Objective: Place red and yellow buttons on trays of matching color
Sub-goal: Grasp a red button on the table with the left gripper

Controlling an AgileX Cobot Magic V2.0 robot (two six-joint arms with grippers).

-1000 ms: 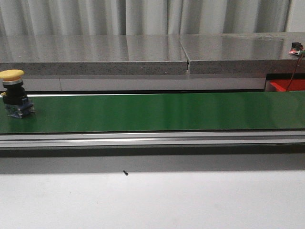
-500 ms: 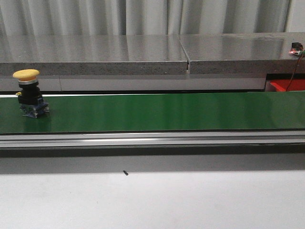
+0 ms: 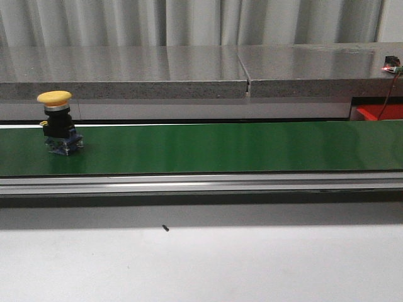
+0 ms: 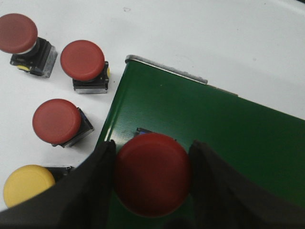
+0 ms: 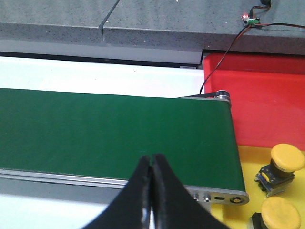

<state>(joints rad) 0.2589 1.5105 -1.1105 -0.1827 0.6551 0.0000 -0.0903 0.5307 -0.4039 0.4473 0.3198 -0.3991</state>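
In the front view we see a yellow mushroom-head push button (image 3: 55, 123) standing upright near the left end of the long green conveyor belt (image 3: 220, 148). A corner of the glossy red plastic tray (image 3: 379, 112) shows at the far right, under the grey stone shelf (image 3: 189, 72). Neither arm appears here.

The left wrist view adds what the front hides: the left gripper (image 4: 152, 179) clamps a red mushroom-head button (image 4: 152, 174) over the belt's end. Three more red buttons (image 4: 82, 61) and one yellow button (image 4: 27, 183) sit beside it on the white table (image 4: 214, 38).

In the right wrist view, the right gripper (image 5: 151, 186) hangs over the belt with fingers pressed together, holding nothing. Beyond the belt's end lie the red tray and a yellow tray (image 5: 248, 167) holding two yellow buttons (image 5: 281, 174).
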